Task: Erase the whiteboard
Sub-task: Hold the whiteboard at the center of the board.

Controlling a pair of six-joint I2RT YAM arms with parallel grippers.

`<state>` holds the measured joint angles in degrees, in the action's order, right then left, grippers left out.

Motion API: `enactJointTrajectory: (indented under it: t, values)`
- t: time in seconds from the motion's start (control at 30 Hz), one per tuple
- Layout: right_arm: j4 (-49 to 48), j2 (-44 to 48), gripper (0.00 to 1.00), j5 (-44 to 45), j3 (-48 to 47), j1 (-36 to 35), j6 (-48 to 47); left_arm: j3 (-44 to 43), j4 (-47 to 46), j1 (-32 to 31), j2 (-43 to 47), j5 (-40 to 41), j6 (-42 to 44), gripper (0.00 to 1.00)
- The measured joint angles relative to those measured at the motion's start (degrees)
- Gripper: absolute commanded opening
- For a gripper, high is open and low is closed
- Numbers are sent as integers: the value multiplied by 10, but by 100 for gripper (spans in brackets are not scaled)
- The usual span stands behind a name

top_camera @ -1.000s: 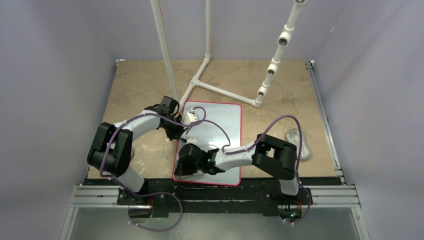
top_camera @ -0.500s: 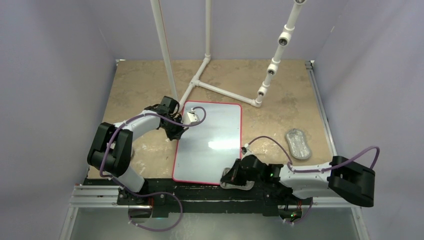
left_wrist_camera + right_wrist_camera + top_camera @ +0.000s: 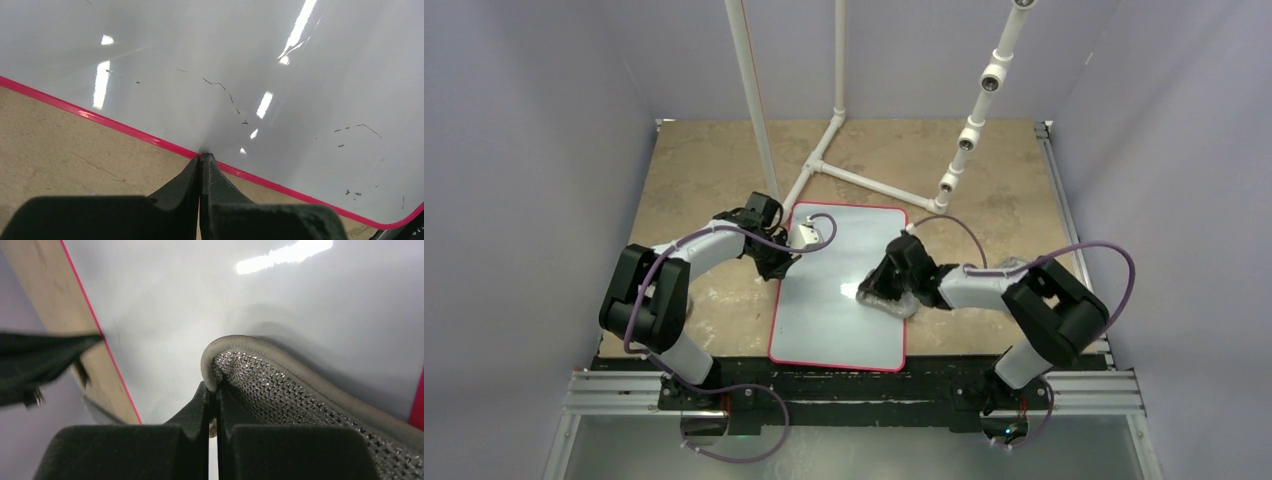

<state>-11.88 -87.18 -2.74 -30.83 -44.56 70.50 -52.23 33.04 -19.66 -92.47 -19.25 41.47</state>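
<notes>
The whiteboard [image 3: 839, 330], glossy white with a thin red border, lies flat in the middle of the tan table. A few faint black marks [image 3: 220, 86] remain on the whiteboard [image 3: 225, 50] near its left edge. My left gripper [image 3: 780, 264] is shut and empty, with its tips [image 3: 201, 156] resting on the red border at that edge. My right gripper [image 3: 881, 287] is shut on the rim of a grey, sparkly-meshed pad [image 3: 280, 385]. The pad [image 3: 888, 300] lies against the whiteboard [image 3: 175, 300] at its right-middle.
A white pipe frame [image 3: 864, 180] lies just beyond the board's far edge, with upright posts [image 3: 752, 90] and a jointed pipe [image 3: 976, 110]. Another grey pad [image 3: 1012, 266] lies right of the board, mostly behind my right arm. A metal rail [image 3: 854, 392] runs along the near edge.
My right arm has swept with the pad from the board's near-left corner, past the near edge right of the board, up to its right-middle. The left arm has not moved.
</notes>
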Motion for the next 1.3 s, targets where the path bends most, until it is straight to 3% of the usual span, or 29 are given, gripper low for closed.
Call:
enactJointTrajectory:
  t: [0.2, 0.37, 0.47, 0.6, 0.77, 0.93, 1.13, 1.3]
  values:
    - [81, -119, 0, 44, -178, 82, -100, 2, -1, 0, 2, 0, 2, 0]
    - [132, -129, 0, 75, -220, 110, -151, 6, -6, 0, 6, 0, 3, 0]
    - [139, -97, 0, 82, -188, 122, -168, 7, -6, 0, 6, 0, 3, 0]
    - [119, 19, 0, 69, -59, 120, -166, 9, -9, 0, 8, 0, 3, 0]
    - [135, 157, 0, 35, 59, 45, -136, 16, -16, 0, 13, 0, 3, 0]
    - [215, 231, 0, -11, 79, -3, -125, 16, -17, 0, 14, 0, 3, 0]
    - [252, 242, 0, -39, 87, -37, -121, 16, -17, 0, 14, 0, 3, 0]
    - [201, 160, 0, -62, 64, -70, -105, 16, -17, 0, 14, 0, 3, 0]
